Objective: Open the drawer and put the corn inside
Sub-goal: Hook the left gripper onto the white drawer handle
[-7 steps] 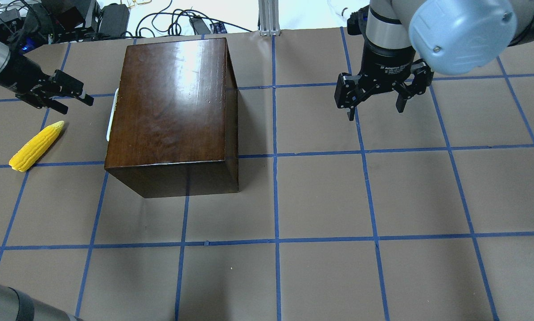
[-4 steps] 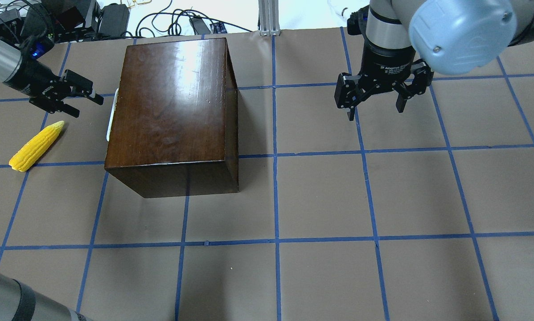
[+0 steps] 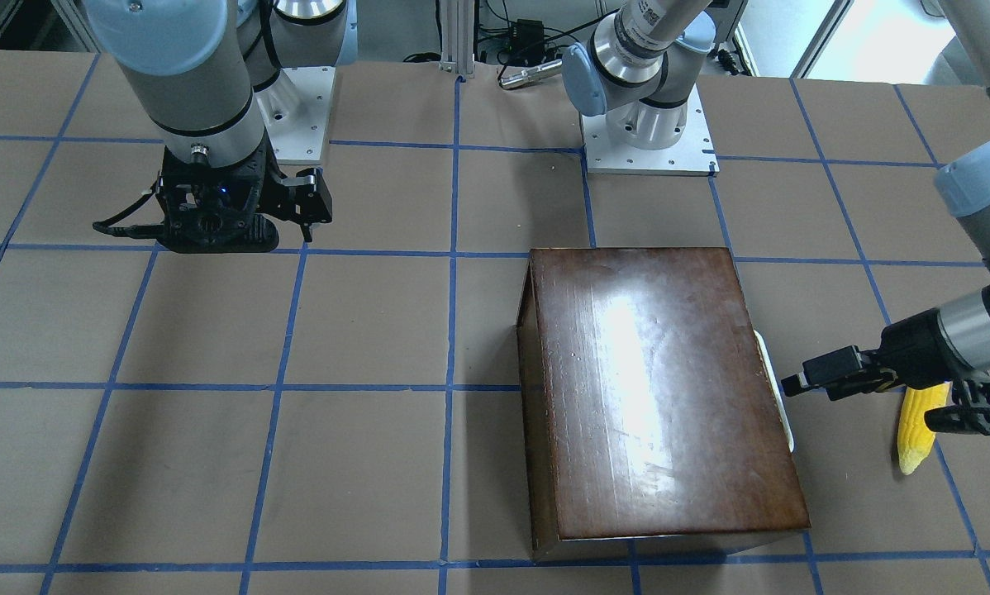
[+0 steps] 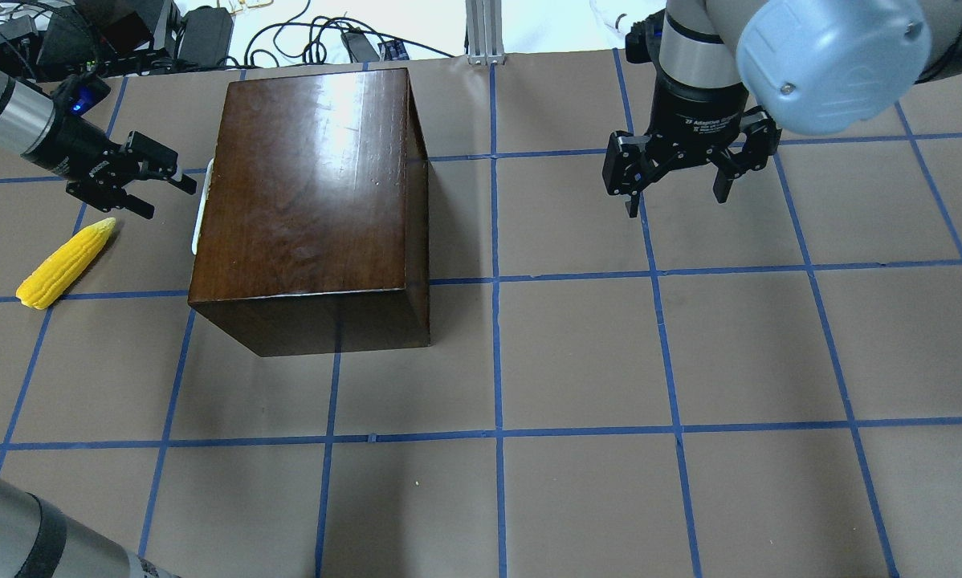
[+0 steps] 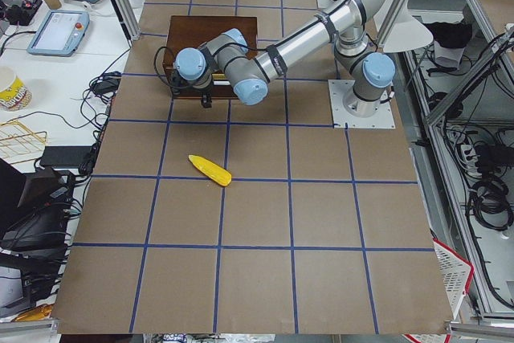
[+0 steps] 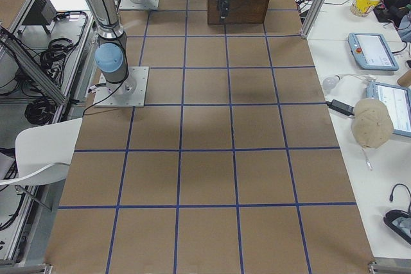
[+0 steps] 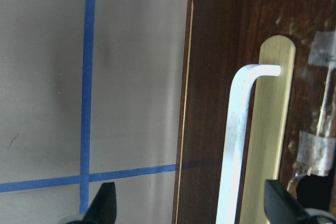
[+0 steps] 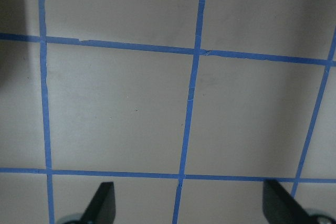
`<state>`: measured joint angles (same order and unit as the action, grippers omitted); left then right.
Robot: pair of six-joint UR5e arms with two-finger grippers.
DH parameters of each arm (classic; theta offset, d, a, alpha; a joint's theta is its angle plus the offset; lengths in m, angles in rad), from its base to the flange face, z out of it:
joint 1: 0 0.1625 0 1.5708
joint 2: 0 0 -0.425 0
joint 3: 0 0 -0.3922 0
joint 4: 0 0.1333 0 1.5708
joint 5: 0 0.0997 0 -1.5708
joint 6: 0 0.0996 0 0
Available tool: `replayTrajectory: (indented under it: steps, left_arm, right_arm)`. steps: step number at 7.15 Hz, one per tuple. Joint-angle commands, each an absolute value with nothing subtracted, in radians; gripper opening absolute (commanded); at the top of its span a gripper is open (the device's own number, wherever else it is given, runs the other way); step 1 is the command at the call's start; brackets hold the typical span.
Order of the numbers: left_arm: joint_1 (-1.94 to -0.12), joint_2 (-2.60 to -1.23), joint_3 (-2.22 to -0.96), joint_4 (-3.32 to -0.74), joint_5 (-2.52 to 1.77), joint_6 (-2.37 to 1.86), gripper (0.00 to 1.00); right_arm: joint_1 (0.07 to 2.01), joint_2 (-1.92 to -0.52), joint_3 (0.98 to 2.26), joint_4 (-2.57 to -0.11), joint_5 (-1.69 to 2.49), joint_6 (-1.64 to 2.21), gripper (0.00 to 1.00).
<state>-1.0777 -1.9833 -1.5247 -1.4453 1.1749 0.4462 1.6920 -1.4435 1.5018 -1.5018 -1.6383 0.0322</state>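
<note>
The dark-brown box (image 4: 312, 201) stands on the table with its drawer shut; only the drawer's dark front and whitish handle (image 7: 236, 145) show, also as a pale sliver in the overhead view (image 4: 199, 210). The yellow corn (image 4: 65, 262) lies on the paper to the box's left, and shows partly behind the left arm in the front view (image 3: 916, 430). My left gripper (image 4: 166, 194) is open and empty, pointing at the handle from a short way off. My right gripper (image 4: 678, 201) is open and empty, hovering over bare paper far right of the box.
Brown paper with a blue tape grid (image 4: 497, 433) covers the table. Cables and power bricks (image 4: 200, 32) lie past the far edge. An aluminium post (image 4: 485, 28) stands at the back middle. The arm bases (image 3: 648, 140) stand on the robot's side.
My left gripper has moved to the right toward the box's handle, away from the spot above the corn. The right arm, the corn and the box have not moved.
</note>
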Motion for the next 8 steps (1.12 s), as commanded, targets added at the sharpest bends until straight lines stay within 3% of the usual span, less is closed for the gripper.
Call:
replayTrajectory:
  steps: [1, 8]
  left_arm:
    - [-1.084, -1.999, -1.526, -1.448, 1.173, 0.454, 1.00]
    - [-1.092, -2.013, -1.575, -1.447, 1.178, 0.463, 1.00]
  right_arm:
    - [1.692, -1.443, 1.502, -1.502, -1.638, 0.032, 1.00]
    - [1.692, -1.443, 1.502, -1.502, -1.638, 0.032, 1.00]
